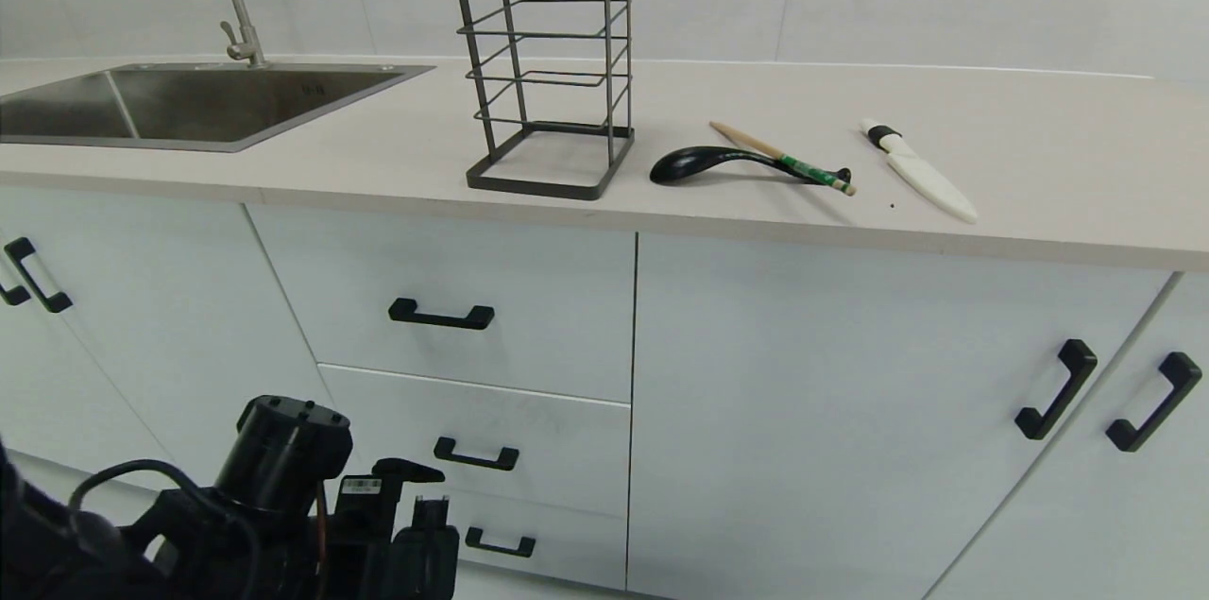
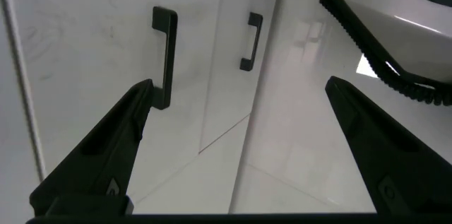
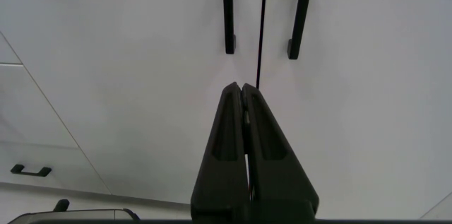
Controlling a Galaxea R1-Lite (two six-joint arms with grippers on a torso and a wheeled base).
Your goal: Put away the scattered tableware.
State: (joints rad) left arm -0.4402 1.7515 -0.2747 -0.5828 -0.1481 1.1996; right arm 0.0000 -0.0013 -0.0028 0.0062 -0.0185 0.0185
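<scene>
Nothing is taken up yet, so I judge the step in hand is opening a drawer with the left arm. Both arms hang low in front of the cupboard fronts, well below the tableware. The left jaws are spread wide and hold nothing; the right jaws are pressed together, also on nothing.

The tableware lies on the right part of the surface (image 1: pixel 1058 146): a black spoon (image 1: pixel 682 167), the chopsticks (image 1: pixel 756 145) and a white knife (image 1: pixel 921 173). The chopsticks lie across the handle of the spoon and touch it; whether it is one stick or a pair I cannot tell from here. The knife lies apart, further to the right.

To do the picking well, use the right arm, because the things are on its side, and spread its jaws before you come down. Take the chopsticks first, since they rest on the spoon and would roll if you lifted the spoon from under them. Pinch them near the middle, across their length. For the knife, grip the handle end with the dark band, not the blade.

The wire rack (image 1: pixel 534 188) stands just left of the spoon, but the things probably go into the drawer; the rack's open bars may let thin things slip through.

Further left are a steel sink (image 1: pixel 189 99) and its tap (image 1: pixel 238 5). Under the surface are drawers (image 1: pixel 441 314) and cupboard doors (image 1: pixel 1056 389) with black handles. The wall behind is plain.
</scene>
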